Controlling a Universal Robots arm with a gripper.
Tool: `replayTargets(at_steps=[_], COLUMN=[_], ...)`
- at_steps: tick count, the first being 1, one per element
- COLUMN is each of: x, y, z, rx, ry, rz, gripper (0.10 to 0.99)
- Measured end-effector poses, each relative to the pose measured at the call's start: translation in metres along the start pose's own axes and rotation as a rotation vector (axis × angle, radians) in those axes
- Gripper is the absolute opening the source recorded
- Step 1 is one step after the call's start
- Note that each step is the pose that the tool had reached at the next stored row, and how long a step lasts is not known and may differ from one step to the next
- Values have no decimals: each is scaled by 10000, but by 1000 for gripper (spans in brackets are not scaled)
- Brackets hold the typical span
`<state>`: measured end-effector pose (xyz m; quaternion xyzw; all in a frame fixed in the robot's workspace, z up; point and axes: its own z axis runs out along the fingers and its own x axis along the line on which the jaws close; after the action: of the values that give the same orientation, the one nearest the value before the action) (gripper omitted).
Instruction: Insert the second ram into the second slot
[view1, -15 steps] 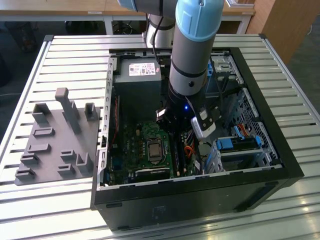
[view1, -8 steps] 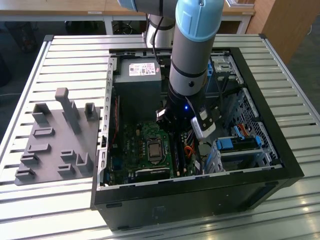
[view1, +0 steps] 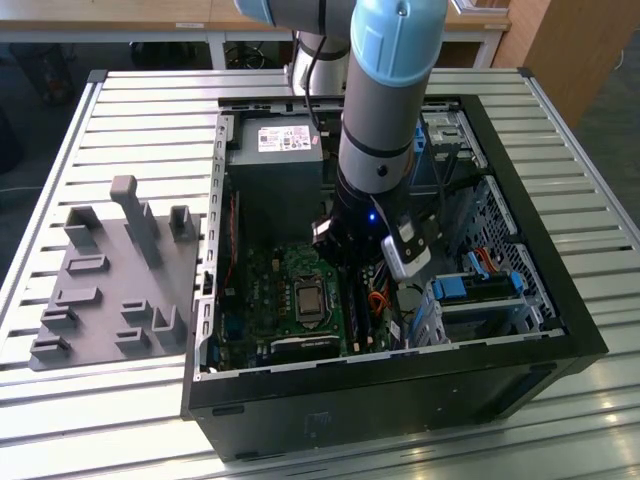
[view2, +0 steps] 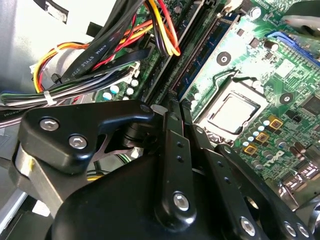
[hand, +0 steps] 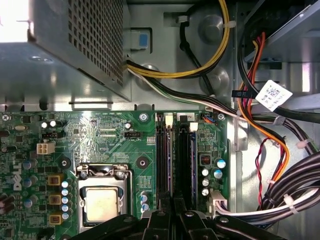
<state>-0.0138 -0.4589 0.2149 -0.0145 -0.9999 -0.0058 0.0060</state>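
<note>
Gripper looks pinched shut on the second ram, directly under it. Ram's long axis runs 12-to-6 in the exterior view, parallel to the memory slots.

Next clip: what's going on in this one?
A robot arm reaches down into an open computer case on a slatted table. Its gripper sits right over the memory slots, where a blue ram stick stands edge-up in a slot. Whether the stick is fully seated isn't clear.
</note>
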Motion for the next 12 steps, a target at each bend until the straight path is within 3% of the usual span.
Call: replayTargets(at_steps=[10, 11, 12], x=[0, 0, 0], y=[0, 0, 0], z=[17, 17, 17], rx=[1, 1, 1], ry=[0, 0, 0], rz=[0, 0, 0], gripper=[145, 208, 208])
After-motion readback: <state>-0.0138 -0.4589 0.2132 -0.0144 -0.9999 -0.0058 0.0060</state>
